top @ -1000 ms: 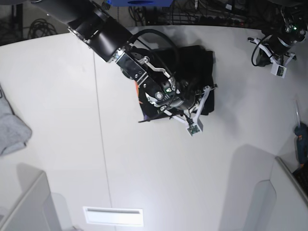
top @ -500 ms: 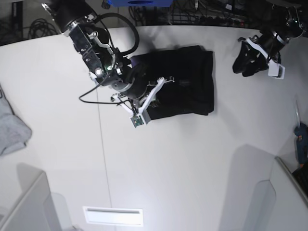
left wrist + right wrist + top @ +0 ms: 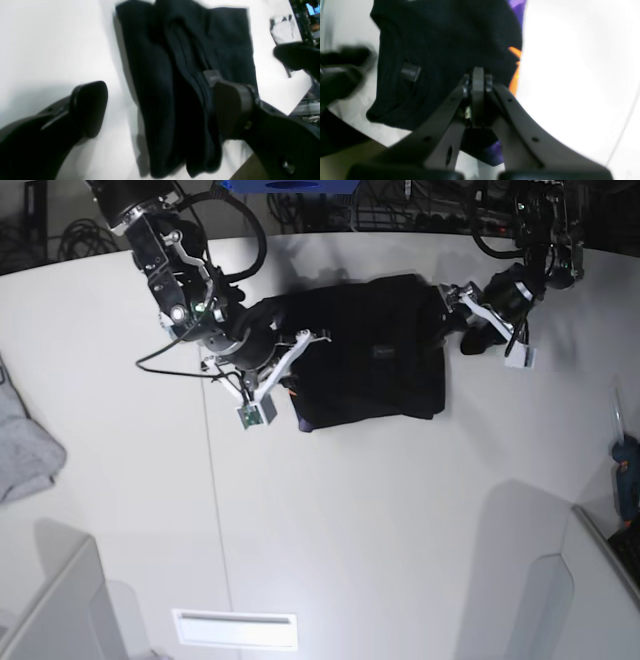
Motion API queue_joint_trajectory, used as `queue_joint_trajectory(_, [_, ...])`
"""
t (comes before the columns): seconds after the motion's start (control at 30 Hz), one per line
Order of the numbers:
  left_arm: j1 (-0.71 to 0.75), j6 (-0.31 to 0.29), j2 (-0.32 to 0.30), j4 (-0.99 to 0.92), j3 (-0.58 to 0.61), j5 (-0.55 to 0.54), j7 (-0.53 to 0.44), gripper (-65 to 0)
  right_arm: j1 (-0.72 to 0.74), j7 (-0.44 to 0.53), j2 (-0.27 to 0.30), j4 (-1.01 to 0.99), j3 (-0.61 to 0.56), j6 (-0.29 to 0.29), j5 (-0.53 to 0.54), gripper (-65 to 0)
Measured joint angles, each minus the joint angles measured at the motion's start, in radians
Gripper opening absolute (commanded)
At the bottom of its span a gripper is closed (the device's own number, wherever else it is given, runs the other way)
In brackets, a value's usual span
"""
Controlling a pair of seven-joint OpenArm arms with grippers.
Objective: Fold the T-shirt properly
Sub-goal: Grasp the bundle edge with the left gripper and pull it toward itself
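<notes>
The small label (image 3: 410, 72) on the T-shirt (image 3: 440, 50) is too blurred to read.

The T-shirt (image 3: 370, 350) lies on the table (image 3: 350, 520) between both hands.

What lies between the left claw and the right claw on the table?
In the base view, the folded black T-shirt lies between the left claw and the right claw; nothing else shows there.

The T-shirt (image 3: 370, 350) is matt black cloth, soft and ribbed in folds, with a purple and orange print. The table (image 3: 350, 510) looks smooth, white, faintly glossy. The left gripper's pads (image 3: 88, 107) are dull black rubbery plastic.
</notes>
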Motion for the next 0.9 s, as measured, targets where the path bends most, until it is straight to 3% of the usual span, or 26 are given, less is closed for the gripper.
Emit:
queue_joint_trajectory(0.3, [-0.038, 0.137, 0.0, -0.017, 0.069, -0.023, -0.014, -2.1, -0.024, 0.012, 0.0, 0.015, 0.037, 0.0, -0.002, -65.0])
queue_joint_trajectory(0.37, [-0.037, 0.161, 0.0, -0.016, 0.069, -0.023, -0.018, -11.7, -0.038, 0.039, 0.0, 0.015, 0.037, 0.0, -0.002, -65.0])
queue_joint_trajectory(0.47, [-0.038, 0.21, 0.0, -0.017, 0.069, -0.016, -0.011, -31.9, -0.06, 0.103, 0.032, 0.016, 0.037, 0.001, 0.008, -65.0])
queue_joint_trajectory(0.57, [-0.035, 0.211, -0.001, -0.019, 0.069, -0.007, -0.006, -45.7, -0.088, 0.16, 0.044, 0.016, 0.05, 0.0, -0.005, -65.0])
queue_joint_trajectory(0.67, [-0.035, 0.211, -0.001, -0.019, 0.074, -0.007, -0.006, -55.5, -0.137, 0.19, 0.035, 0.016, 0.094, 0.002, 0.009, -65.0])
queue_joint_trajectory(0.77, [-0.049, 0.254, -0.014, -0.021, 0.13, 0.0, -0.01, -63.8, -0.171, 0.222, 0.038, 0.016, 0.13, 0.002, 0.006, -65.0])
queue_joint_trajectory(0.83, [-0.073, 0.259, -0.034, -0.038, 0.192, -0.01, -0.014, -65.0, -0.187, 0.246, 0.039, 0.017, 0.149, 0.003, 0.005, -65.0])
queue_joint_trajectory(0.9, [-0.102, 0.256, -0.068, -0.069, 0.256, -0.024, -0.016, -65.0, -0.206, 0.249, 0.039, 0.017, 0.175, 0.053, 0.006, -65.0])
